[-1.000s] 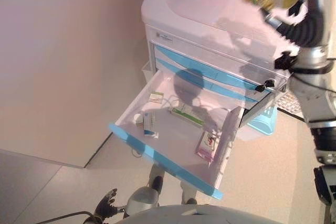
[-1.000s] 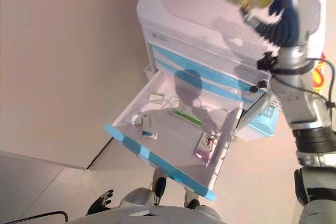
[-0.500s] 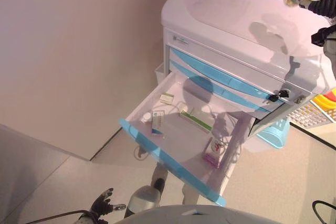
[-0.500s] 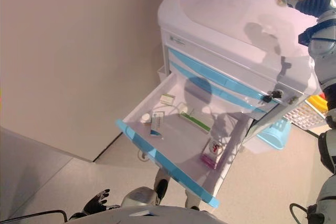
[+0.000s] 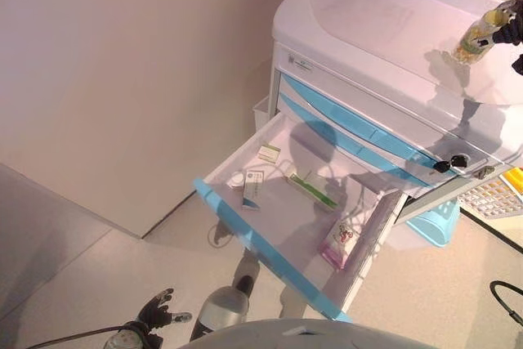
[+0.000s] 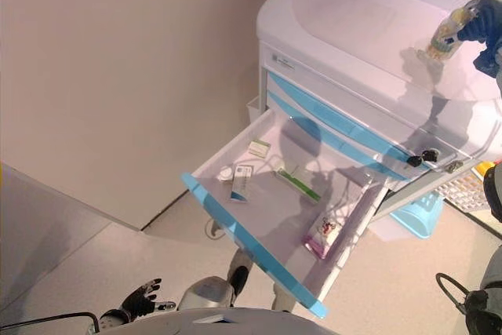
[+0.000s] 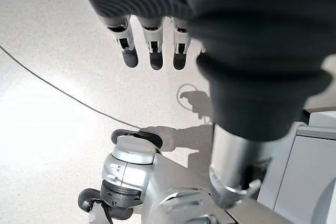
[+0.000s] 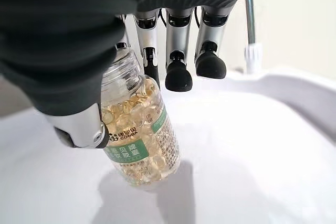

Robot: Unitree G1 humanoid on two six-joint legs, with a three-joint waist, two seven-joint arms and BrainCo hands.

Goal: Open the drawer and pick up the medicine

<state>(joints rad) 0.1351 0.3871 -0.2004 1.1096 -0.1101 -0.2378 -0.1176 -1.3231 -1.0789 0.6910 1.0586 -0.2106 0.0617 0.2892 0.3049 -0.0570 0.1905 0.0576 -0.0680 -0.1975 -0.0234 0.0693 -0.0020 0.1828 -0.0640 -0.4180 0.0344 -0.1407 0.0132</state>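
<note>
1. Far to the left and low by the floor [image 5: 65,284], we see the left hand [image 5: 155,313] hanging idle, its fingers [image 7: 152,51] straight and relaxed with nothing between them.
2. Moving right, the drawer [image 5: 253,243] of the white cart [image 5: 384,30] stands pulled fully out, so we judge the opening step done.
3. Inside the drawer lie a small white box [image 5: 267,153] near the back, a round white cap [image 5: 236,179] and a blue-and-white box [image 5: 252,189] close beside each other toward the front, a long green-edged box [image 5: 311,190] in the middle, and a pink packet [image 5: 339,239] against the right wall.
4. Further right, on the cart's top, we find the medicine bottle [image 8: 139,140], clear and filled with yellow capsules, tilted, with its base at or just above the white surface; we cannot tell whether it touches.
5. The right hand [image 8: 79,114] has its thumb pressed on the bottle's side and one finger behind it, pinching it near the lid, while the other fingers [image 8: 178,74] hang loose past it.
6. We judge the pick-up done too; what seems left is setting the bottle down and letting go.
</note>
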